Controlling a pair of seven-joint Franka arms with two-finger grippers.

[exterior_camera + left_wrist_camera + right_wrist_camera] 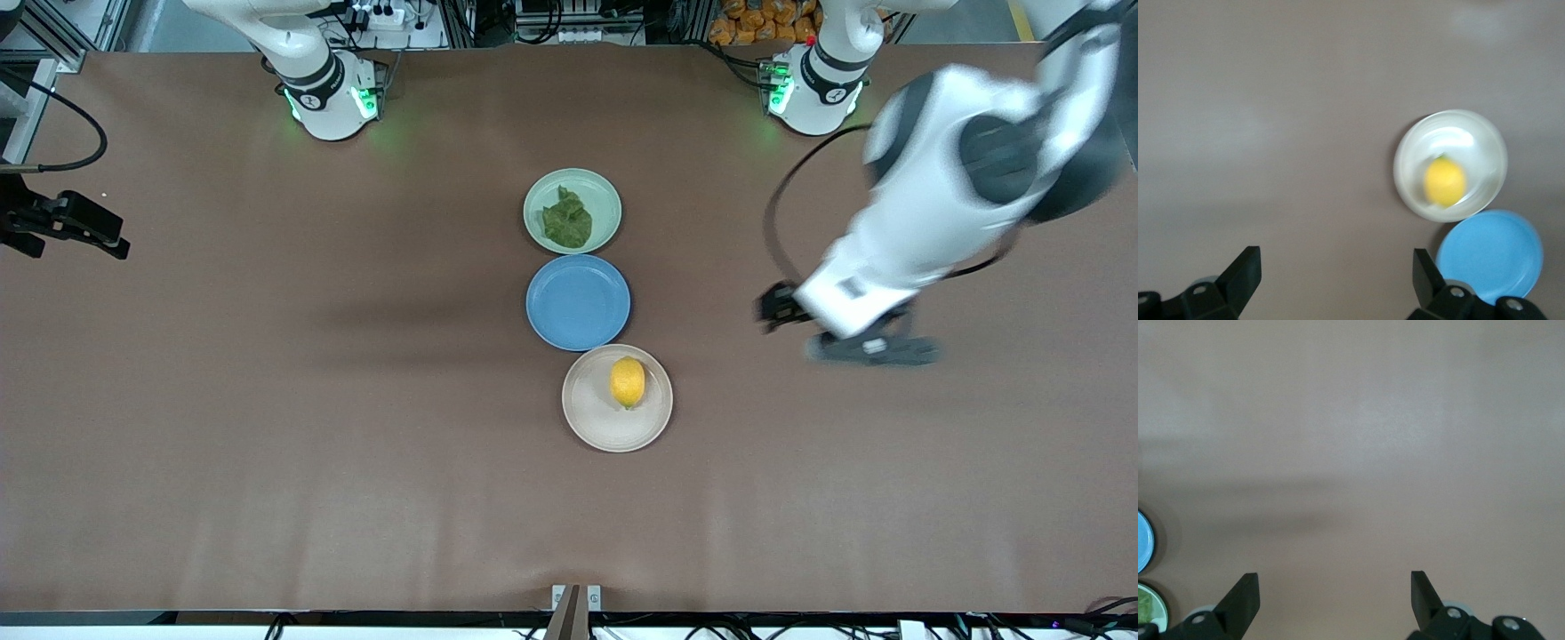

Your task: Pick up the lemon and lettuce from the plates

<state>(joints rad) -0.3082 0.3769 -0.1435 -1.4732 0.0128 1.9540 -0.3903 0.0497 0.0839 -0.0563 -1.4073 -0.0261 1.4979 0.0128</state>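
Observation:
The yellow lemon (627, 381) (1445, 181) lies on the beige plate (591, 413) (1475, 137), the plate nearest the front camera. The dark green lettuce (567, 220) lies on the mint green plate (606, 191) (1162, 613), the one closest to the arm bases. My left gripper (836, 342) (1337, 263) hangs open and empty over bare table, toward the left arm's end from the beige plate. My right gripper (89, 227) (1335, 587) is open and empty over bare table at the right arm's end, well away from the plates.
An empty blue plate (578, 302) (1491, 253) (1142, 541) sits between the two other plates, so the three form a row down the middle of the brown table (267, 400).

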